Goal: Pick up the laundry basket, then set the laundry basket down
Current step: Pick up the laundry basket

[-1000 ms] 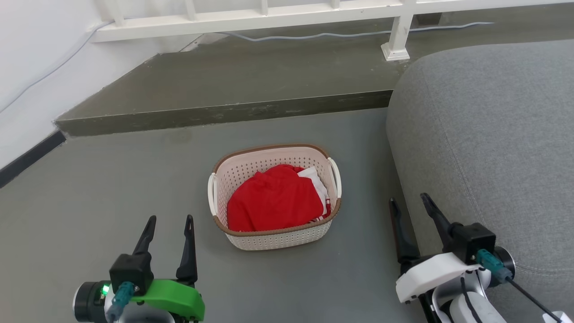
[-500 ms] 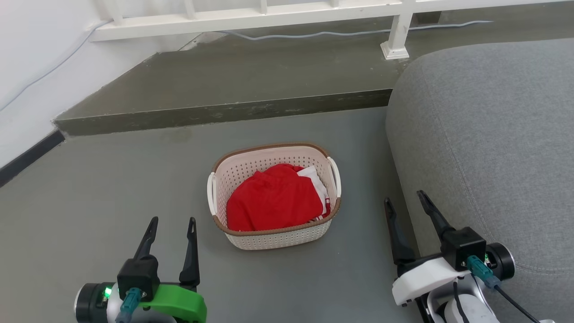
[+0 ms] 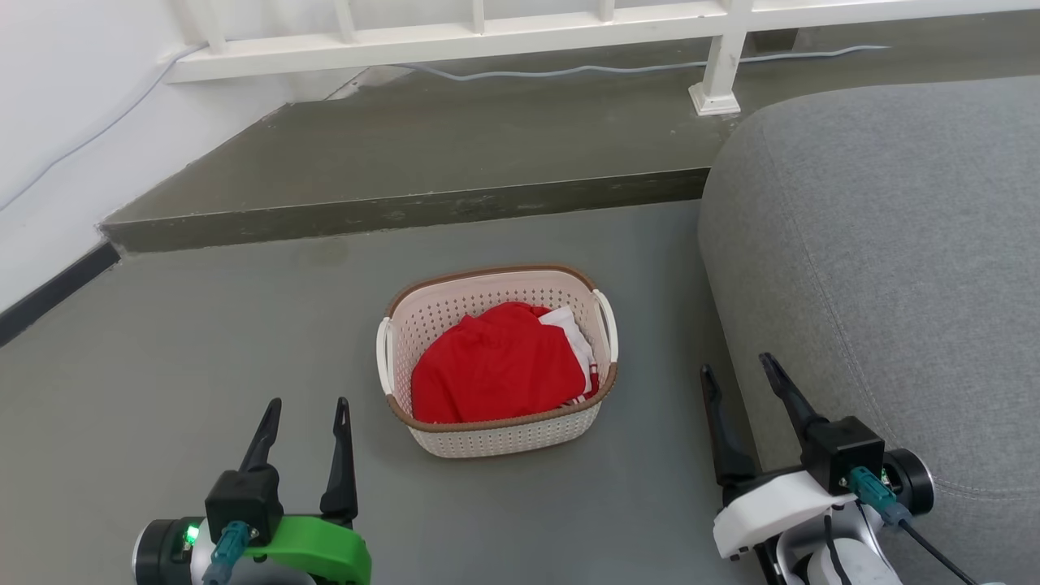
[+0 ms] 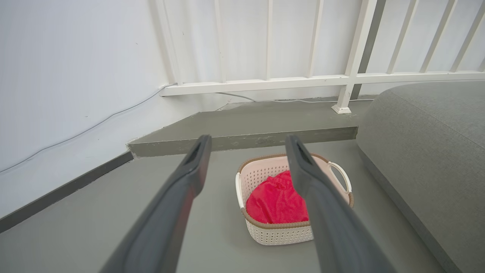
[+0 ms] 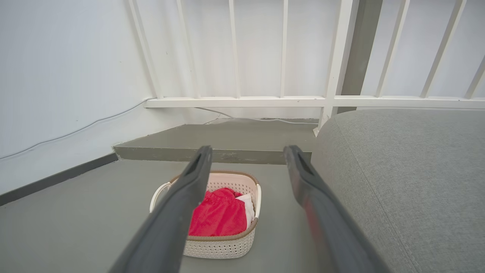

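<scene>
The laundry basket (image 3: 455, 313) stands on the grey floor, cream-white and perforated with a brown rim and white side handles. Red and white clothes fill it. It also shows in the left wrist view as the laundry basket (image 4: 278, 235) and in the right wrist view as the laundry basket (image 5: 219, 248). My left gripper (image 3: 307, 404) hovers open at the lower left, short of the basket's left handle. My right gripper (image 3: 738, 363) is open at the lower right, between the basket and the sofa. Both hold nothing.
A large grey sofa (image 3: 894, 268) fills the right side, close to my right gripper. Behind the basket runs a raised concrete step (image 3: 406, 207) with a white railing (image 3: 455, 36) and a cable. A white wall (image 3: 49, 146) with dark skirting bounds the left.
The whole head picture has slipped down a little, so the camera moved. Both grippers stay open and sit about where they were, the left one slightly lower.
</scene>
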You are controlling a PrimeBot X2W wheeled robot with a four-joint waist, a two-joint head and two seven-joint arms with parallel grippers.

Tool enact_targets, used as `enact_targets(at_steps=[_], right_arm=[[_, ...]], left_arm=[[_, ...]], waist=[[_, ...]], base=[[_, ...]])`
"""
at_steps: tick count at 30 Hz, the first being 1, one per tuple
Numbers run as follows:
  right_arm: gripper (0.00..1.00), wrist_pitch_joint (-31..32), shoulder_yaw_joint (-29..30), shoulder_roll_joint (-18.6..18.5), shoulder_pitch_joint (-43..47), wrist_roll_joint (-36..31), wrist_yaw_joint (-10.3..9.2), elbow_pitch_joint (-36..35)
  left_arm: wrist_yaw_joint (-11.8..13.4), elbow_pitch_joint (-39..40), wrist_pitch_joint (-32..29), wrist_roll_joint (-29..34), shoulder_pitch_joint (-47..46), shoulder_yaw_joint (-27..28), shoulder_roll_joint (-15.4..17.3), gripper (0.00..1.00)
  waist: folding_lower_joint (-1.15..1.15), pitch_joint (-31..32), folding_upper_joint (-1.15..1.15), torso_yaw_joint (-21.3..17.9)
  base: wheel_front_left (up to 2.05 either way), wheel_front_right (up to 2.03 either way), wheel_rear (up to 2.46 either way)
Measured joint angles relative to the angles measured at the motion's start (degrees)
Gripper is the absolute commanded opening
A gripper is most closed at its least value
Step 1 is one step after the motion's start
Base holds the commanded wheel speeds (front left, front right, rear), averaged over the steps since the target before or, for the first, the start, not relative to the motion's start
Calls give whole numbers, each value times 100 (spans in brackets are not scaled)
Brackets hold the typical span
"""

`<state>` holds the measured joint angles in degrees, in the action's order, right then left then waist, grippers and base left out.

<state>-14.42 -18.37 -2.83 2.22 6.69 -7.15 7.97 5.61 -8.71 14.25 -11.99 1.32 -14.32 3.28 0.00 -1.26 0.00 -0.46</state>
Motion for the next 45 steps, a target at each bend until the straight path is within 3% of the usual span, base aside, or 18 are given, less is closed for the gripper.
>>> enact_targets(at_steps=[21, 45], right_arm=[[100, 0, 20, 2, 15, 97, -1, -45], [100, -1, 114, 0, -1027, 165, 7, -198]], left_arm=[[-14, 27, 0, 0, -1, 73, -20, 100], [-115, 157, 0, 149, -973, 2, -43, 100]], waist=[[0, -160, 0, 8], [0, -1666, 0, -40]], base=[[0, 0, 0], [0, 0, 0]])
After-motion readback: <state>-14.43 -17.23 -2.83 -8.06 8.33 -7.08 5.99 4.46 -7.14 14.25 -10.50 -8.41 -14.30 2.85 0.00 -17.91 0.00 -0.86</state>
